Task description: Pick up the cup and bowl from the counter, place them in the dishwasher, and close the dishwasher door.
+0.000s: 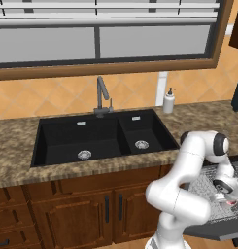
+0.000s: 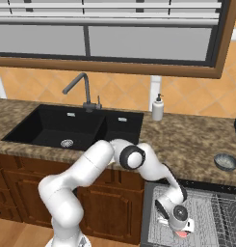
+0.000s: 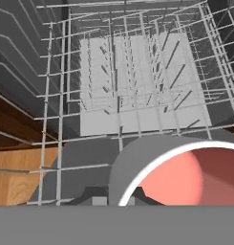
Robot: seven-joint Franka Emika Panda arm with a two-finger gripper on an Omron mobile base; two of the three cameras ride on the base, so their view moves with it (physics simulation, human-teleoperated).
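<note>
You face an orange tiled wall (image 1: 52, 97) below a wide wood-framed window (image 1: 106, 44). Black double sink (image 1: 98, 138) with dark faucet (image 1: 102, 97). Brown wooden cabinets (image 1: 72, 209) underneath; wooden floor (image 2: 16, 231) at lower left.

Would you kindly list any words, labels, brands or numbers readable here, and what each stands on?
None can be read.
Sink: two small pale plates on its back wall, too small to read.
Soap dispenser: no label.
Cup and dishwasher rack: unmarked.

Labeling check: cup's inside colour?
Salmon pink inside, grey outside, white rim; the cup shows best in the hand view.
</note>
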